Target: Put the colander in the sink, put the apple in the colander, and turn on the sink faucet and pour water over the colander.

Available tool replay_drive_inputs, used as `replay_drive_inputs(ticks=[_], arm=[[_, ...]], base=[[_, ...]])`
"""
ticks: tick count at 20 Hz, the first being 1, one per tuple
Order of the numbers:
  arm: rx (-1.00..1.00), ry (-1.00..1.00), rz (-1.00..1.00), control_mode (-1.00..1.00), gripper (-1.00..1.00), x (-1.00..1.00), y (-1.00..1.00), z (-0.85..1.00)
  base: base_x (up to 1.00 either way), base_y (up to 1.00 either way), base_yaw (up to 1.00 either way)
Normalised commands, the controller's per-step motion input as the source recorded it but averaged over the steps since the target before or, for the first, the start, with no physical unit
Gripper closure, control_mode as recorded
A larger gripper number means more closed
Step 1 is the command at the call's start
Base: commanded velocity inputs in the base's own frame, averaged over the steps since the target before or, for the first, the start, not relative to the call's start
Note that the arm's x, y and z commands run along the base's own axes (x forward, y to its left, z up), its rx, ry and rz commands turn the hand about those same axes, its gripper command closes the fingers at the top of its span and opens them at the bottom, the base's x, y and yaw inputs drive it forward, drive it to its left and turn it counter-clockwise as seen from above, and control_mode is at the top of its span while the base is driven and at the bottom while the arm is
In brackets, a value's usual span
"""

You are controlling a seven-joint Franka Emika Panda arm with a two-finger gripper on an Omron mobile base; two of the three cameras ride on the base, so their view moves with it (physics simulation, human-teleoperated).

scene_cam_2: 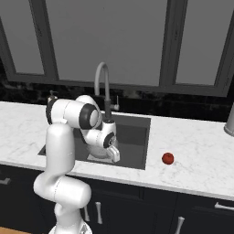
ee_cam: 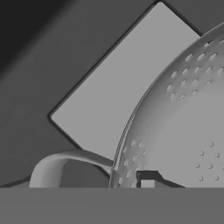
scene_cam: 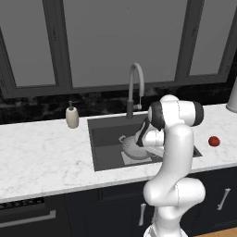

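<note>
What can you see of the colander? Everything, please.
The colander is a round silvery-grey metal bowl dotted with rows of small holes, with a thin loop handle at its side. It sits down in the dark sink, over the pale drain plate. The arm reaches down to it and hides part of it in both base views. In the hand view, the tool sits at its rim, open by the look of it.

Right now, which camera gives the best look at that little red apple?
The right base view: the apple lies unobstructed on the counter, right of the sink. The left base view shows it smaller, beyond the arm.
</note>
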Motion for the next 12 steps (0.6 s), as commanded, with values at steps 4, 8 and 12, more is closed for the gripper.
replay_drive_inputs(ticks=[4,8,12], arm=[[0.0,0.0,0.0,-1.0,1.0,0.0,0.0,0.0],[0.0,0.0,0.0,-1.0,-1.0,0.0,0.0,0.0],[0.0,0.0,0.0,-1.0,-1.0,0.0,0.0,0.0]], base=[[0.0,0.0,0.0],[0.0,0.0,0.0],[0.0,0.0,0.0]])
